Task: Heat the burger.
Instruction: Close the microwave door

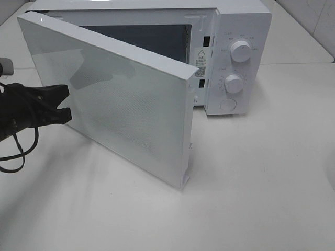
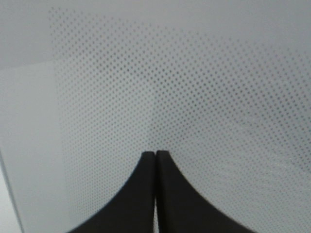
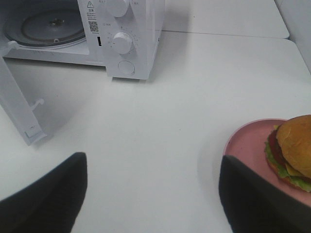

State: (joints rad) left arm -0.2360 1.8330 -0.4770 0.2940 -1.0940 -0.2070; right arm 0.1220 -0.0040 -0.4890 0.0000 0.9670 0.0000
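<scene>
Burger (image 3: 294,145) and pink dish (image 3: 252,145) are showing only in our right wrist view, so we are starting from the high exterior view, where neither is appearing. From up there we are seeing the white microwave (image 1: 238,63) sitting on the white table (image 1: 261,183) with its door (image 1: 115,99) swung partly open toward us, two round knobs (image 1: 240,50) and a round button stacked down its control panel. Our left gripper (image 1: 65,102) is reaching in beside the door's outer face, at the side away from the panel, and its fingertips are closed together there. In our left wrist view, the dotted mesh of the door (image 2: 194,87) is filling the picture and the two dark fingertips (image 2: 146,194) are lying pressed together, holding nothing, right up against that mesh. In our right wrist view, our right gripper (image 3: 150,194) is hanging over bare table with its jaws spread wide and empty; the burger is sitting on the pink dish, well apart from the microwave (image 3: 131,39), and the glass turntable (image 3: 46,26) is showing inside the open cavity.
</scene>
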